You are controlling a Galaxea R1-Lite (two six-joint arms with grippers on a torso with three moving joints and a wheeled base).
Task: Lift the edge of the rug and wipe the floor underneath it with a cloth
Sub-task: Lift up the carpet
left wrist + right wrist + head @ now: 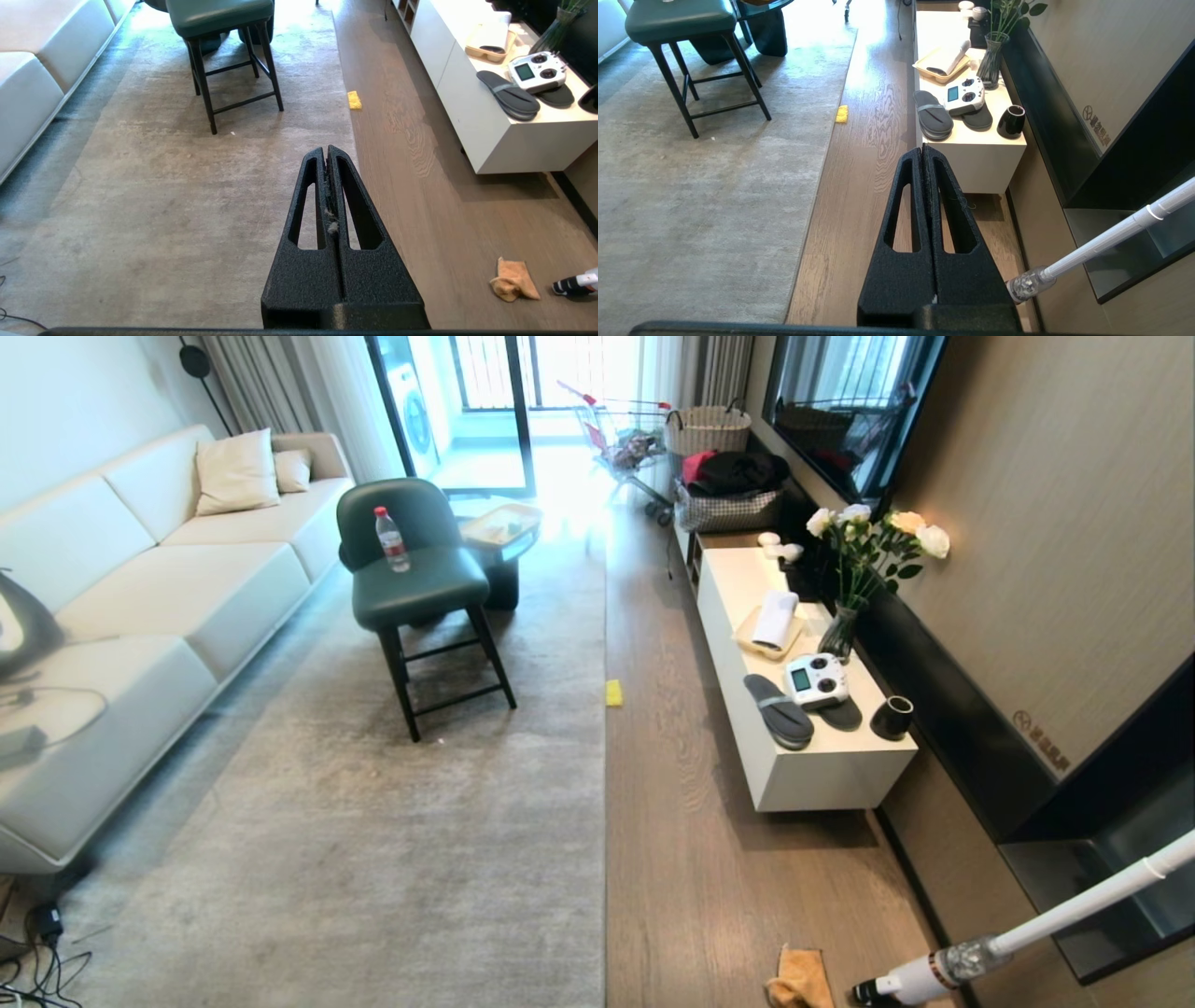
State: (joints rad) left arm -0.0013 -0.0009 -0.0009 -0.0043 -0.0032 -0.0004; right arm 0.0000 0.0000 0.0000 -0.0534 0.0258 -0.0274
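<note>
Cloth [514, 280] shows whole only past the closed left tool [328, 154], seemingly crumpled.

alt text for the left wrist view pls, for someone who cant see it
The shut black left claw hangs above the long straight edge of a pale grey rug beside brown wood-plank floor. A small crumpled orange cloth lies on the floor, apart from the rug. A green-seated dark stool stands on the rug.
</note>
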